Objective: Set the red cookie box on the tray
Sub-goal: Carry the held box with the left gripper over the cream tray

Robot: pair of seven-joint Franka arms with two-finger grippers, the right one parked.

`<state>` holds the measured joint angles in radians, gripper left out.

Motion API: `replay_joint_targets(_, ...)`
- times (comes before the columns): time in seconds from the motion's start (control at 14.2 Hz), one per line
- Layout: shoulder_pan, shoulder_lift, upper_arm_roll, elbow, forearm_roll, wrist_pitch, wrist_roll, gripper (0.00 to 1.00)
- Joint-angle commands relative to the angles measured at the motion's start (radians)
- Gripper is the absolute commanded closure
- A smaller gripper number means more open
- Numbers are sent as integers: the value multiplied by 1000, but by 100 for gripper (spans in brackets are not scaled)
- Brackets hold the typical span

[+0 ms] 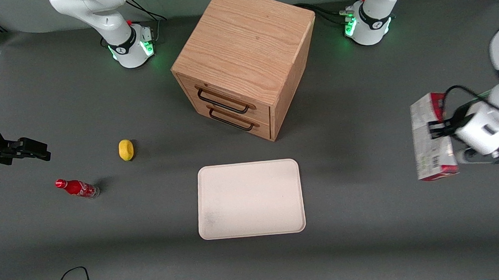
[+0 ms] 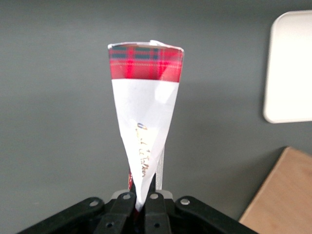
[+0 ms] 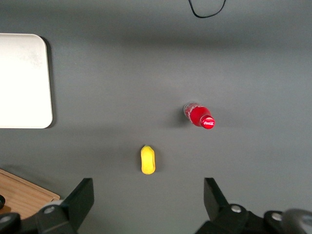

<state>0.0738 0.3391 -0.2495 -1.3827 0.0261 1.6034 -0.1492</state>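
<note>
Bare tray [image 1: 250,199] — claw [image 1: 433,129] gripping red cookie box [image 1: 427,145]

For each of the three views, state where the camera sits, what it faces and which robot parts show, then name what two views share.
Front view: high, facing both arm bases, over the drawer cabinet; gripper holds the red cookie box above the table.
Left wrist view: on the working arm, along the gripper and box.
Right wrist view: on the parked arm, facing down on lemon and cola bottle.
Shared: the tray.
</note>
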Motion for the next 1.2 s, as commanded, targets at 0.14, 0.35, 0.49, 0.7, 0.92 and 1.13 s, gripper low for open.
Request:
replay_joint_targets(0.14, -189, 184, 16, 232, 11, -22, -240, 100)
replay_joint_targets(0.35, -307, 242, 18, 268, 12, 65, -367, 100)
replay_joint_targets(0.49, -367, 265, 18, 266, 12, 110, -438, 100)
replay_joint_targets(0.7, -431, 293, 19, 266, 44, 168, -522, 100)
replay_joint_targets(0.92, -450, 330, 21, 269, 64, 196, -552, 100)
replay_joint_targets(1.13, -457, 366, 19, 266, 93, 231, -587, 100)
